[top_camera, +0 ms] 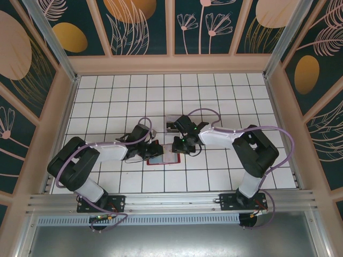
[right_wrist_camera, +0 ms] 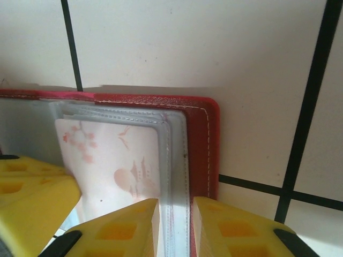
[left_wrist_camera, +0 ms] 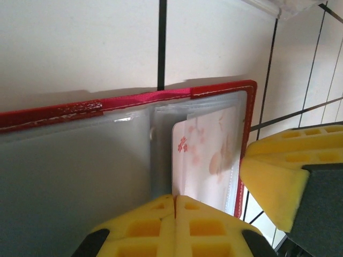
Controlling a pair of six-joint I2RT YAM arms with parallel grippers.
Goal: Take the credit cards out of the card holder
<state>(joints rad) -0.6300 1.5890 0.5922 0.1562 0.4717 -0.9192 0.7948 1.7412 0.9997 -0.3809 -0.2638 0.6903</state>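
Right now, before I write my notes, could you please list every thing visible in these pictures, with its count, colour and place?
card holder: one, red with clear sleeves, lying open on the table between the grippers.
credit card: one visible, pale with pink print, inside a clear sleeve.
clear object: one, transparent, beyond the holder; too cropped to identify.
table: one, white tiles with black lines.
walls: dark teal with orange plant patterns, around the table.
left gripper: one, yellow fingers, shut, over the sleeves.
right gripper: one, yellow fingers, slightly open, over the holder's right edge.
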